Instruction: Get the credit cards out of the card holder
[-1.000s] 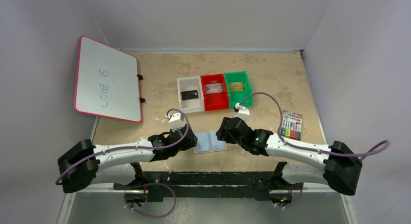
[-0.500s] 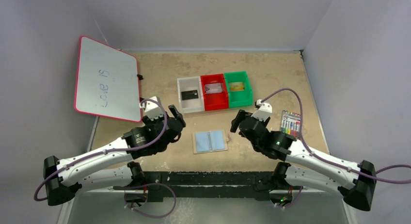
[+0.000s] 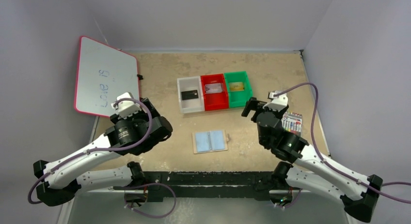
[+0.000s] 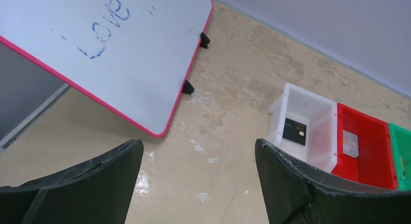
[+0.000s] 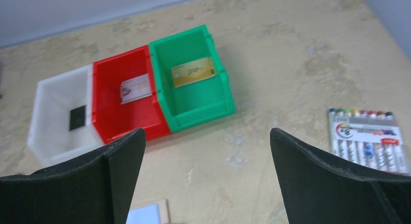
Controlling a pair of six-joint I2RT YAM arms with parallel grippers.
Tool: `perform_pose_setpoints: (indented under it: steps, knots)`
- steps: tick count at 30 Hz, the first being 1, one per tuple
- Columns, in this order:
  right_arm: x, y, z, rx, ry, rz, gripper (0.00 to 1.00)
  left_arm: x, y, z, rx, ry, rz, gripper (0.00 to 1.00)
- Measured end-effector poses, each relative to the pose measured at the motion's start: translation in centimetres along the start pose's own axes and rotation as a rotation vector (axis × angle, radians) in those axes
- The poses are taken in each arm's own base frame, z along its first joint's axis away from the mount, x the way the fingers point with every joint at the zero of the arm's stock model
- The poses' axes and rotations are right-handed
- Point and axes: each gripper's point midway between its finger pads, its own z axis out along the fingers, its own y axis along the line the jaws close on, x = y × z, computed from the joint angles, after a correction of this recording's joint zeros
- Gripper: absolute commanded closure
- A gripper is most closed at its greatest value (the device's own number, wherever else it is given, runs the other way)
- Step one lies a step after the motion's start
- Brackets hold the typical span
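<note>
Holder [image 3: 210,141] lies open, seemingly light, best pinched at its tan edge; stiff, slick-looking cards [image 5: 193,72] lie in bins [image 5: 203,110]; left fingers [image 4: 92,185] and right fingers [image 5: 111,180] spread, empty.

Card holder [image 3: 210,141] open flat; black card [image 3: 189,94] in white bin [image 3: 190,106], silver card [image 3: 213,88] in red bin [image 3: 216,103] & gold card [image 3: 236,86] in green bin [image 3: 239,100].

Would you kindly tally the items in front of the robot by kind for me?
Bins: 3, white bin, red bin, green bin
Cards: 3, black card, silver card, gold card
Card holder: 1
Marker pack: 1
Whiteboard: 1
Total: 9
</note>
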Motion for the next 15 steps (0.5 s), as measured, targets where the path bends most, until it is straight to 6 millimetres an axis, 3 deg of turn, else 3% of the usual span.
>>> perform_pose_setpoints:
  steps: [3, 7, 10, 12, 15]
  knots:
    - [-0.4, -1.6, 2.3, 0.083, 0.003, -0.044, 0.00, -0.5, 0.7, 0.0, -0.011, -0.019, 0.014, 0.14]
    - [-0.7, -6.5, 6.9, 0.223, 0.077, -0.032, 0.00, -1.1, 1.2, 0.0, -0.014, -0.036, 0.010, 0.14]
    - [-1.5, -9.4, 8.4, 0.248, 0.110, 0.019, 0.00, -1.7, 1.4, -0.1, -0.012, -0.044, -0.003, 0.14]
    - [-2.3, -9.3, 8.6, 0.206, 0.111, 0.038, 0.00, -2.1, 1.4, -0.2, -0.010, -0.050, -0.015, 0.15]
    - [-3.2, -7.0, 8.3, 0.075, 0.112, 0.045, 0.00, -2.7, 1.5, -0.2, -0.008, -0.062, -0.025, 0.16]
